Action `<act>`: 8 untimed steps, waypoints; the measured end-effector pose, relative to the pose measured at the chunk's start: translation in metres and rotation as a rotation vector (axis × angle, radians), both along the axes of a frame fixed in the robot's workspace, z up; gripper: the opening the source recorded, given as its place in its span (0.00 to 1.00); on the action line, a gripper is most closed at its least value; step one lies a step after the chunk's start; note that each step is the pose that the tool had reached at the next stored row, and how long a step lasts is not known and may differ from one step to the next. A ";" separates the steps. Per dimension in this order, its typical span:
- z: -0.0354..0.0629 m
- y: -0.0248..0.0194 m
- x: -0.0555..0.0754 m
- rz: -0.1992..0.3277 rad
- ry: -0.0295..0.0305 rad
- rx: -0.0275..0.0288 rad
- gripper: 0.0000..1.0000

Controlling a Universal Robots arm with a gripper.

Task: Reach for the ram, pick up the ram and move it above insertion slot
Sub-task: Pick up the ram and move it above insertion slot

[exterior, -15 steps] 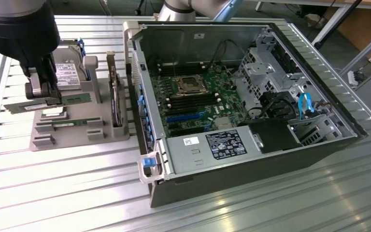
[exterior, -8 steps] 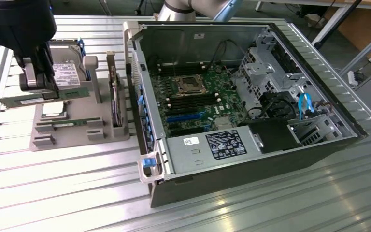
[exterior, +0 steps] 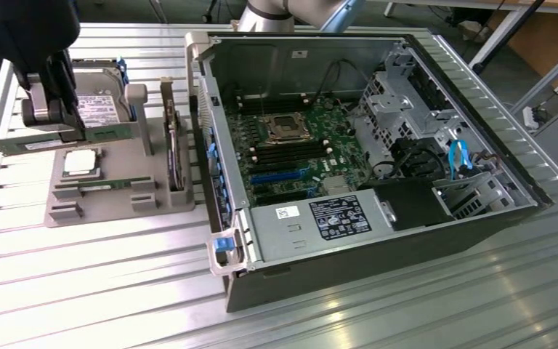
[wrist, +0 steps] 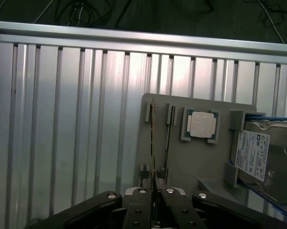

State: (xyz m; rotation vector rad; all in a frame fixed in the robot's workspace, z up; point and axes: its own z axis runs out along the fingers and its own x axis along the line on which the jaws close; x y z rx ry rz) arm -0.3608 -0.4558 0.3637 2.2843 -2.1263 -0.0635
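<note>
Tool's got the ram, over at the tray

In the exterior view the tool (exterior: pixel 54 125) is over the grey tray (exterior: pixel 114 211) on that view's left, pressed together on the ram (exterior: pixel 99 135), a long green strip sitting level right by the hard drive (exterior: pixel 99 105). Can't tell if the ram is fully clear of the tray. The wrist view has the fingers (wrist: pixel 142 202) pinching the ram (wrist: pixel 155 183) edge-on, with the square processor chip (wrist: pixel 202 125) and the hard drive (wrist: pixel 262 157) in the tray further on. The open computer case (exterior: pixel 357 145) sits on the ribbed metal counter (exterior: pixel 85 291), well apart from the tool.
</note>
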 end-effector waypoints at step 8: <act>0.0115 0.0000 0.000 0.000 0.0000 0.0001 0.14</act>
